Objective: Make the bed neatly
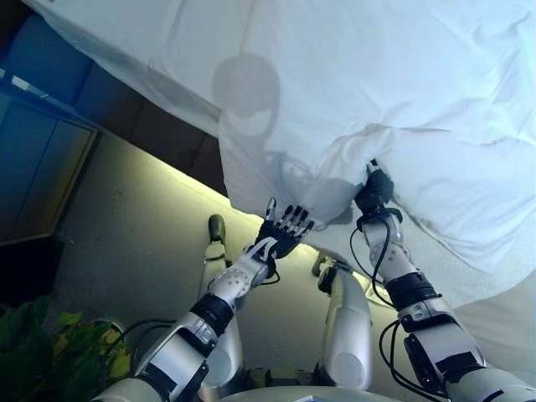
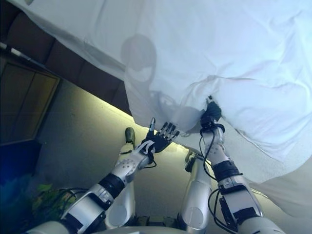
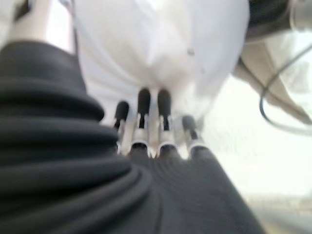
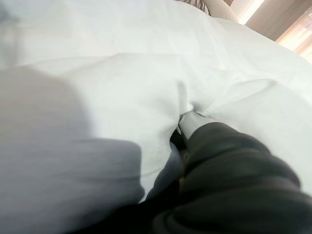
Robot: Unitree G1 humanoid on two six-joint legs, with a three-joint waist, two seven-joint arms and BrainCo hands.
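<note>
White duvet [image 1: 368, 92] covers the bed and hangs over its near edge, bunched into folds there. Right robot hand [image 1: 374, 191] is pushed into a fold, its fingers closed on the cloth. Left robot hand [image 1: 280, 232] sits just below the hanging edge, fingers [image 3: 144, 103] straight, tips against the cloth. Floor [image 1: 134, 226] lies below.

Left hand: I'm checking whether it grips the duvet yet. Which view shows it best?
The left eye view: the left hand shows whole, fingers straight, just below the white duvet, holding nothing. The right eye view shows the same. The left wrist view shows its four fingers and part of the hand. The right wrist view does not show it.
</note>
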